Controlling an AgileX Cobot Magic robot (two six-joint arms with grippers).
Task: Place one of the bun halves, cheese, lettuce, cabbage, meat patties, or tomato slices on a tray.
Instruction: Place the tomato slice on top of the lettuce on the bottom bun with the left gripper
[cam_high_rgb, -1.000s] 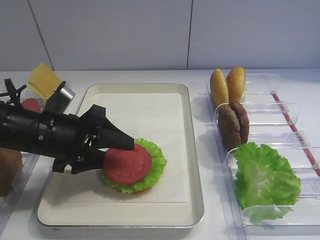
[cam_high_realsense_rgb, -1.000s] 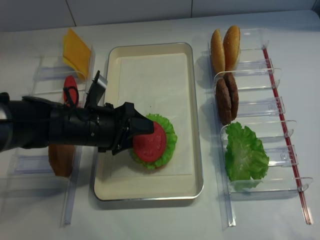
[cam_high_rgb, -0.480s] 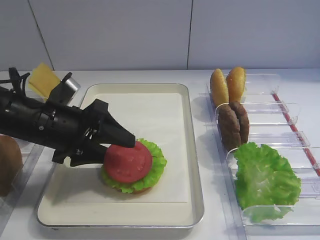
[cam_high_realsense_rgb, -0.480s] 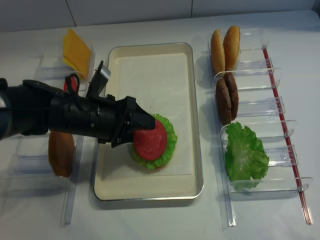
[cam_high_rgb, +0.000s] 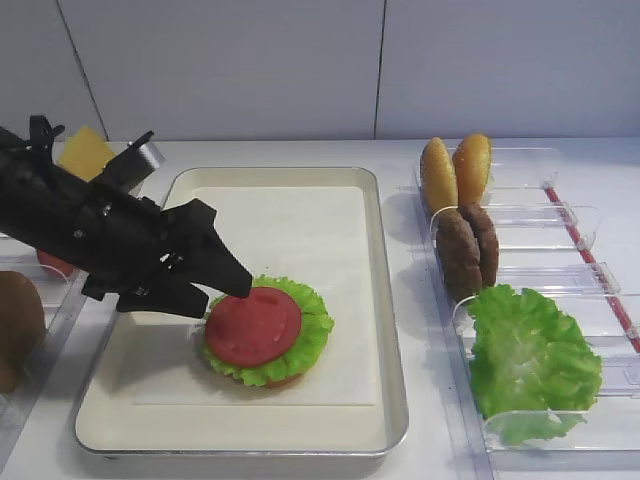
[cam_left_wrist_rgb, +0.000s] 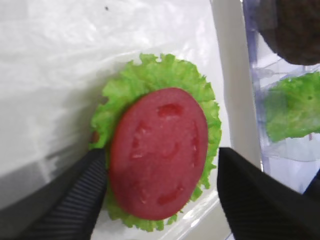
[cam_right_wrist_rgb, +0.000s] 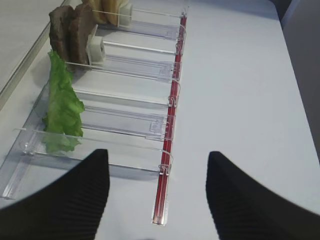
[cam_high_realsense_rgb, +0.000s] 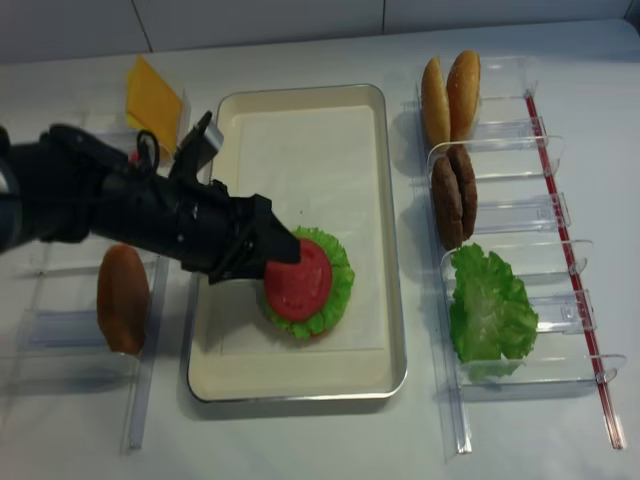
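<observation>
Hovering left gripper (cam_high_rgb: 222, 287) with jaws spread beside tomato slice (cam_high_rgb: 254, 325), slice lay on lettuce (cam_high_rgb: 300, 345) in tray (cam_high_rgb: 390, 330), right gripper (cam_right_wrist_rgb: 157, 197) spread, no legible writing.

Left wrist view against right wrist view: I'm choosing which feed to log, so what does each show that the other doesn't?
Only the left wrist view shows the tomato slice lying on the frilly lettuce leaf on the tray's white paper. Only the right wrist view shows the bun halves and the red strip along the clear bins. Both show a meat patty, the binned lettuce, and their own open jaws.
</observation>
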